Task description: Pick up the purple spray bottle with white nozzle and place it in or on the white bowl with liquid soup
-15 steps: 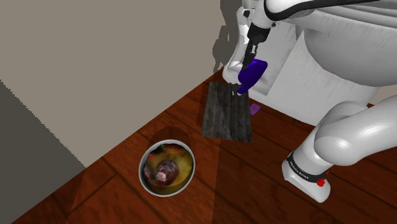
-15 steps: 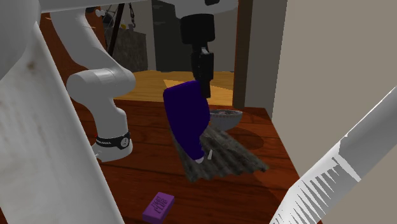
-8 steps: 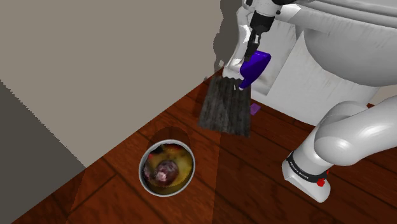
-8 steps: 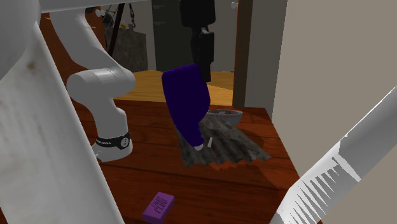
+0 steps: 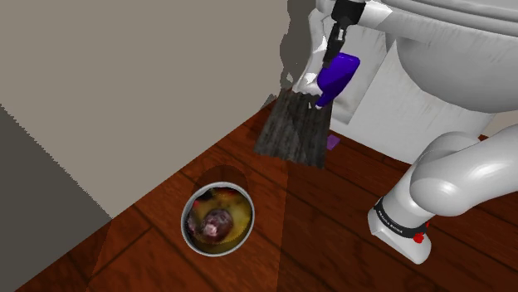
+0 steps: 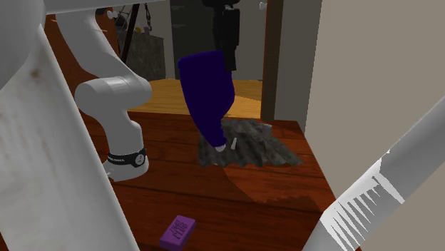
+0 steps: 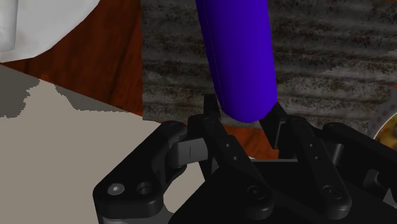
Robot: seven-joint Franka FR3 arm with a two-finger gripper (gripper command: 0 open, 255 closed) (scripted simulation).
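Grips the deep purple spray bottle [image 5: 335, 79] [image 6: 207, 93] [image 7: 235, 57] by its upper end, black two-finger gripper [image 5: 336, 51] [image 6: 228, 60] [image 7: 243, 108] clamped on both sides. Hangs tilted, white nozzle down, against a dark grey ribbed mat [image 5: 290, 137] [image 6: 257, 150] [image 7: 331, 63], well apart from the white-rimmed bowl of soup [image 5: 186, 211] on the reddish wood.

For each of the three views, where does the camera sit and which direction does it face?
Shoulder view: high beside the stand, looking down at the bowl and the spray bottle; arm base at lower right.
Second exterior view: low, on the mat's far side, looking back at the arm base at its left.
Wrist view: on the hand, looking along the fingers clasping the bottle.
All three share bottle and mat.
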